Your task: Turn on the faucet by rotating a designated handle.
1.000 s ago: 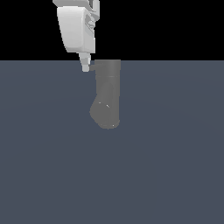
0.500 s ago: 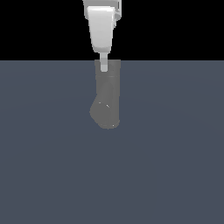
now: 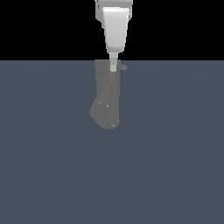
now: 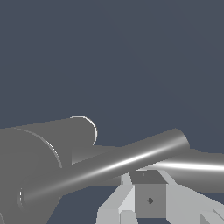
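- Exterior view: one faucet (image 3: 107, 98) stands upright on a flat slate-blue floor (image 3: 175, 166), a little to the exterior view's left of the middle. It is a dark grey cylinder with a rounded bulge at its lower end and a few tiny bright specks.
- One white gripper (image 3: 113, 66) hangs straight down from the top edge, its narrow tip overlapping the top of the faucet.
- One handle (image 3: 124, 67) shows only as a small grey stub poking out from the faucet's top toward the exterior view's right, just beside the gripper tip.
- From here only one finger shape can be made out, so I cannot tell whether the jaws are parted or closed.
- Wrist view: the faucet (image 4: 39, 162) fills one lower corner as a wide grey barrel.
- One handle (image 4: 127, 159) runs as a long shiny rod slanting across the frame, passing just over the grey-and-white finger (image 4: 148, 197).
- A second grey bar (image 4: 192, 168) lies behind it.
- The jaw state is unclear here too.
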Motion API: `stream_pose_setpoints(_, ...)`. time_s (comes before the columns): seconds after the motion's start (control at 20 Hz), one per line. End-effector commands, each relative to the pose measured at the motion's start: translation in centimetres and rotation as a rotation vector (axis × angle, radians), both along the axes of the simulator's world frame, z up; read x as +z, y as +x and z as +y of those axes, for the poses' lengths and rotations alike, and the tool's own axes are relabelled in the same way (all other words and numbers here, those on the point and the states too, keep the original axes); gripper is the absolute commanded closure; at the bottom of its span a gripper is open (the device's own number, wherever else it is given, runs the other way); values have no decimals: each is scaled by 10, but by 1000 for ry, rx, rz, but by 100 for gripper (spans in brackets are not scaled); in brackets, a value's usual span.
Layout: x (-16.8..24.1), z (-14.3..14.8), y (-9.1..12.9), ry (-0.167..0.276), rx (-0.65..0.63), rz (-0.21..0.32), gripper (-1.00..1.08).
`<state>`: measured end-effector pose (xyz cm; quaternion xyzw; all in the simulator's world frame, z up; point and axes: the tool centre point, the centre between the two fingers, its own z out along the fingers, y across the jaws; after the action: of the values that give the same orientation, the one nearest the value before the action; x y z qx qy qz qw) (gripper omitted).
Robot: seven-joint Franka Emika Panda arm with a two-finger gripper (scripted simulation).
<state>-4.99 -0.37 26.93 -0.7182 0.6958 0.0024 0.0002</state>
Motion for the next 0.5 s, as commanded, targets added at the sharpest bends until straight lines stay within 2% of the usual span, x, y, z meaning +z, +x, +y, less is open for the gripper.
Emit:
stream_pose_setpoints(0.0,0,-14,6,-1,-17,-3,108)
stream_pose_setpoints(0.45,0,-36,23,-2,-29,-3,108)
